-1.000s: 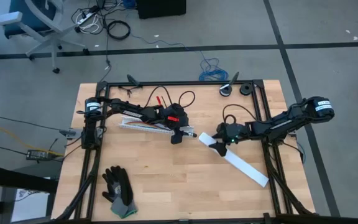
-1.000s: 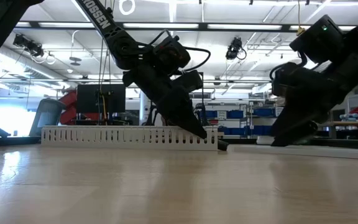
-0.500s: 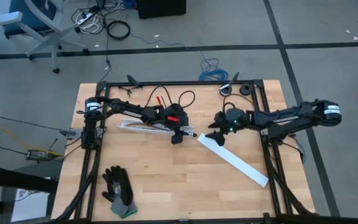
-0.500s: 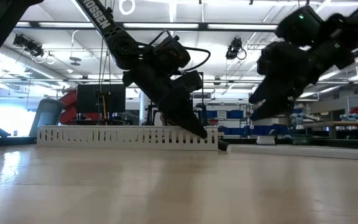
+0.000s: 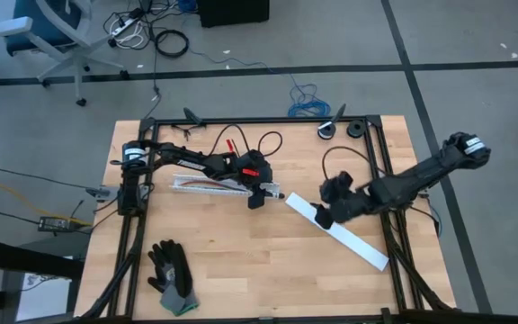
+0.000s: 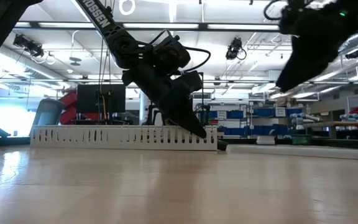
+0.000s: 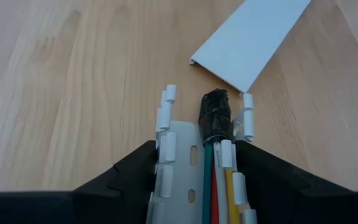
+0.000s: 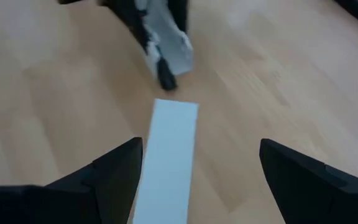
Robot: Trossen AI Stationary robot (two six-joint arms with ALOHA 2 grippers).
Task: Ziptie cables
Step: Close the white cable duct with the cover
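A long white slotted strip (image 5: 207, 184) lies on the table left of centre, and my left gripper (image 5: 257, 193) is shut on its right end. Inside it run the cables (image 7: 215, 186), green, red, white and yellow, ending in a black-wrapped tip (image 7: 215, 112). Just past that tip, a flat white strip (image 5: 340, 232) lies slanting toward the near right. My right gripper (image 5: 322, 216) hangs open well above this strip's far end (image 8: 173, 143), touching nothing. The ziptie is not in view. My left gripper pinches the slotted strip between its two fingers, one on each toothed side wall (image 7: 164, 152), close to the strip's right end. The fingers (image 6: 194, 124) slant down from the far left and lie along the strip. The strip rests level on the table.
Black gloves (image 5: 173, 279) lie at the near left. Black cords and a red-handled tool (image 5: 232, 144) sit at the back, with two round black parts (image 5: 342, 130) at the far right. Dark frame rails (image 5: 394, 243) run along both sides. Bare wood shows at the near centre.
My right gripper has risen well clear of the flat white strip, turning and tipping as it went, and has stayed open. The flat strip has kept its place. My left gripper has kept its hold on the slotted strip.
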